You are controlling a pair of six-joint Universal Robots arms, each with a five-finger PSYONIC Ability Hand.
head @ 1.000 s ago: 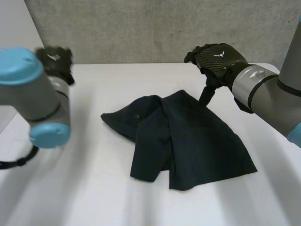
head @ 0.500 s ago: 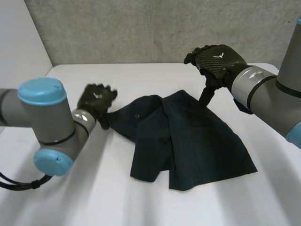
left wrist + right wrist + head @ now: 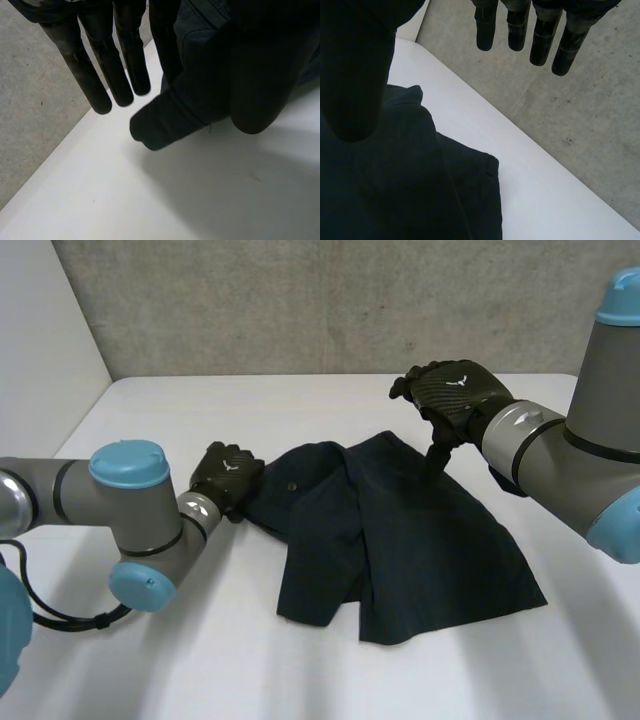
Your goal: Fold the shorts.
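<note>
Dark navy shorts (image 3: 400,540) lie crumpled in the middle of the white table (image 3: 200,660), one side folded over with a small button (image 3: 292,485) showing. My left hand (image 3: 228,475) is at the shorts' left corner. In the left wrist view its fingers (image 3: 102,55) are straight, and that corner of the cloth (image 3: 165,120) lies below the palm, between them and the thumb (image 3: 255,85). My right hand (image 3: 455,390) hovers over the shorts' far edge with its thumb pointing down at the cloth. Its fingers (image 3: 540,40) are straight above the shorts (image 3: 420,175).
A grey concrete wall (image 3: 300,300) runs just behind the table's far edge. My left arm's elbow (image 3: 130,530) reaches low across the table to the left of the shorts. Bare white tabletop spreads in front of the shorts and on both sides.
My left arm has swung in from the far left and its hand has come down at the shorts' left corner. The right hand has barely moved.
</note>
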